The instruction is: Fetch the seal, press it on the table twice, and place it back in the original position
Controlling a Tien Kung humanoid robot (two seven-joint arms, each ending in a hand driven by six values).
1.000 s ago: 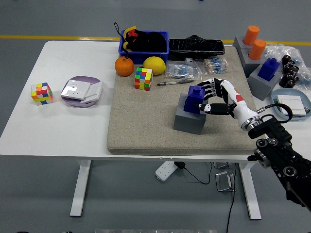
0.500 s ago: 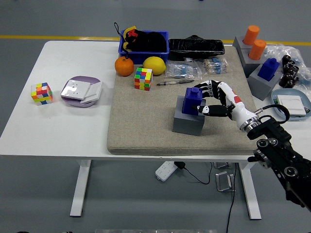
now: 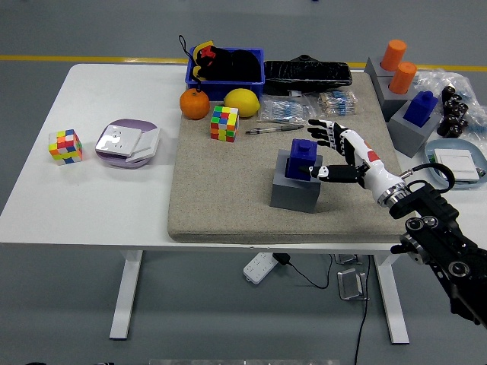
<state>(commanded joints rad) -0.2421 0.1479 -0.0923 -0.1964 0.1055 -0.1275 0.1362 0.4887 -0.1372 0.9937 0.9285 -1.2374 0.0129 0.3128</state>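
A dark blue seal (image 3: 303,158) stands upright in the top of a grey block (image 3: 295,192) in the middle of the beige mat (image 3: 221,190). My right hand (image 3: 323,150) is just to the right of the seal, open, its fingers (image 3: 326,131) spread above and behind the seal's top. The thumb (image 3: 323,173) points at the seal's lower right side. I cannot tell whether the thumb tip still touches it. The left arm is out of the picture.
A second blue seal (image 3: 420,108) on a grey block and two orange cylinders (image 3: 398,65) stand at the far right. A pen (image 3: 274,129), a Rubik's cube (image 3: 224,123), an orange (image 3: 195,104), a lemon (image 3: 242,102) and a blue bin (image 3: 225,65) lie behind.
My right hand has let go of the seal: the fingers that were curled around it have spread open and drawn slightly back to the right. The seal stays in its block.
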